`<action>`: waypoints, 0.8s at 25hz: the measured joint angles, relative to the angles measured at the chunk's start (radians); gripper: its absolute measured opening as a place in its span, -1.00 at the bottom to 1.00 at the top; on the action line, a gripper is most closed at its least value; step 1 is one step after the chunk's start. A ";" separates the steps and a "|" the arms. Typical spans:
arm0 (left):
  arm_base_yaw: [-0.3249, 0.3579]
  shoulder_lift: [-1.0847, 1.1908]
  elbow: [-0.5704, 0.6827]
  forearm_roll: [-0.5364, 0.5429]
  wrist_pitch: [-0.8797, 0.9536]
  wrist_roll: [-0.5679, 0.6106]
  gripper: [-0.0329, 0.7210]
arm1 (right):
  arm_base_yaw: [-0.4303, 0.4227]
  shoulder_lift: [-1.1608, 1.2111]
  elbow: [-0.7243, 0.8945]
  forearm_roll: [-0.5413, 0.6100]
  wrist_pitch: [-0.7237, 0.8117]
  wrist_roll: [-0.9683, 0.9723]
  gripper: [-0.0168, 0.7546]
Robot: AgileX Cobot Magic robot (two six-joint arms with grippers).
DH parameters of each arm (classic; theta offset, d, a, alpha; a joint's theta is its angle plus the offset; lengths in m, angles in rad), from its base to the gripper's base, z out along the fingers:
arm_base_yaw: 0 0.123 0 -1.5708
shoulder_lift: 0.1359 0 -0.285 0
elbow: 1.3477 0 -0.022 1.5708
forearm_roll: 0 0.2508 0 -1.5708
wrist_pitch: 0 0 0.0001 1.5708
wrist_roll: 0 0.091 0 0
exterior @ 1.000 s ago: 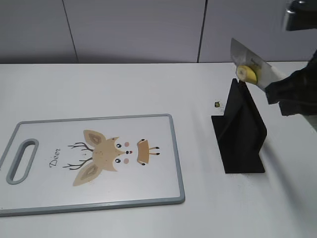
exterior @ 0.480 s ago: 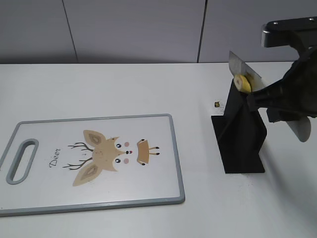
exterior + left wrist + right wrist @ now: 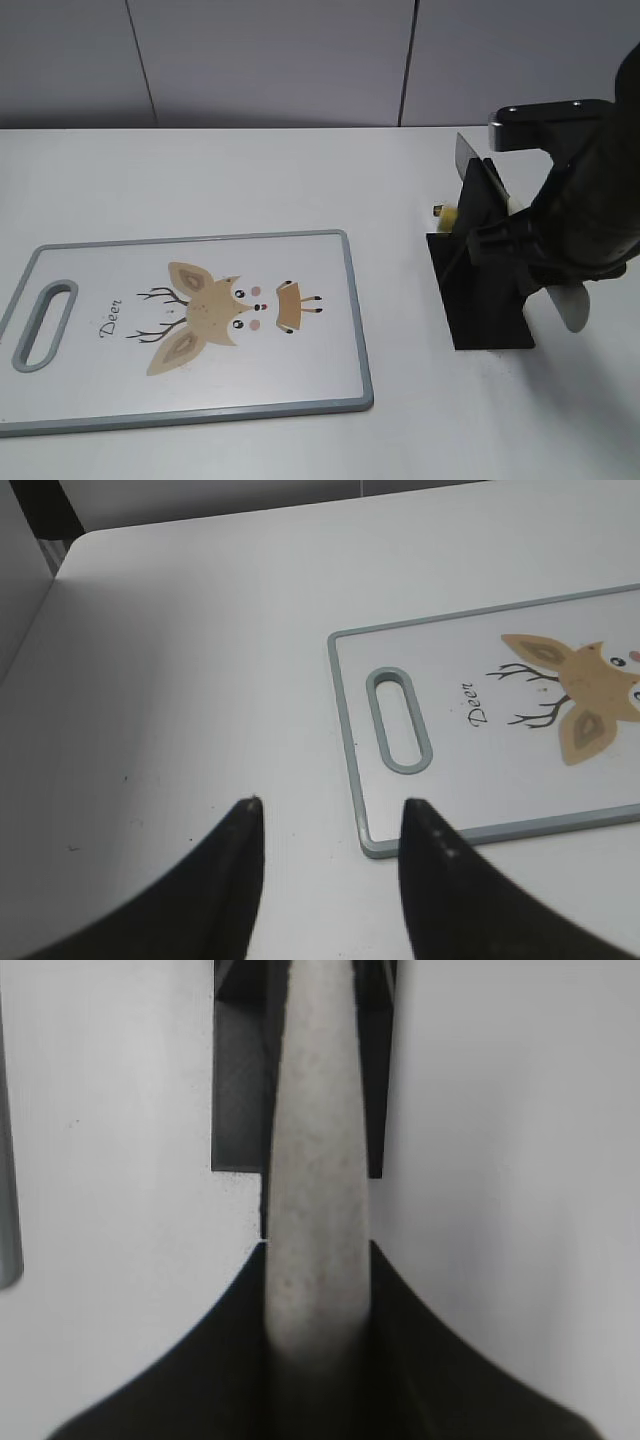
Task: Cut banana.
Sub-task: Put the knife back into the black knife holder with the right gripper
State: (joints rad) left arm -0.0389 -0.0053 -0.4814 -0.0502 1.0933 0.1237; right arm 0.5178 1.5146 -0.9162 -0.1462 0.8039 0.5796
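Observation:
My right gripper [image 3: 552, 262] is shut on a knife's pale handle [image 3: 315, 1190], also seen in the exterior view [image 3: 573, 307]. The steel blade [image 3: 467, 160] sticks up behind the black knife stand [image 3: 485, 270], and the knife lies along the stand's top. A small yellow banana piece [image 3: 449, 213] shows at the stand's left side, low by the blade. The deer-print cutting board [image 3: 195, 325] lies bare at the left. My left gripper [image 3: 330, 825] is open and empty over the table, beside the board's handle end [image 3: 398, 720].
A tiny dark scrap [image 3: 437, 210] lies on the white table next to the banana piece. The black stand [image 3: 240, 1090] fills the top of the right wrist view. A grey wall runs behind the table.
My right arm has come down and to the left, lowering the knife from above the stand onto it. The banana piece on the blade has dropped from above the stand to its left side.

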 joint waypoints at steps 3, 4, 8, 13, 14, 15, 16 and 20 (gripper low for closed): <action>0.000 0.000 0.000 0.000 0.000 0.000 0.22 | 0.000 0.009 0.000 0.019 0.003 -0.001 -0.54; 0.000 0.000 0.000 0.000 0.000 0.000 0.21 | 0.000 0.010 0.000 0.025 0.003 -0.001 -0.54; 0.000 0.000 0.000 0.000 0.000 0.000 0.19 | 0.000 0.020 0.000 0.042 0.006 0.000 -0.54; -0.001 0.000 0.000 0.000 0.000 0.000 0.19 | 0.000 0.031 0.000 0.057 0.024 0.000 -0.54; -0.001 0.000 0.000 0.000 0.000 0.000 0.19 | 0.000 0.031 0.000 0.061 0.025 0.000 -0.52; -0.001 0.000 0.000 0.000 0.000 0.000 0.19 | 0.000 0.031 0.000 0.068 0.032 0.000 -0.43; -0.001 0.000 0.000 0.000 0.000 0.000 0.19 | 0.000 0.032 0.000 0.077 0.035 0.000 -0.32; -0.001 0.000 0.000 0.000 0.000 0.000 0.16 | 0.000 0.032 0.000 0.087 0.039 -0.001 0.37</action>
State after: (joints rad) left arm -0.0398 -0.0053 -0.4814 -0.0502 1.0933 0.1237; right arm 0.5178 1.5466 -0.9162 -0.0595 0.8431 0.5786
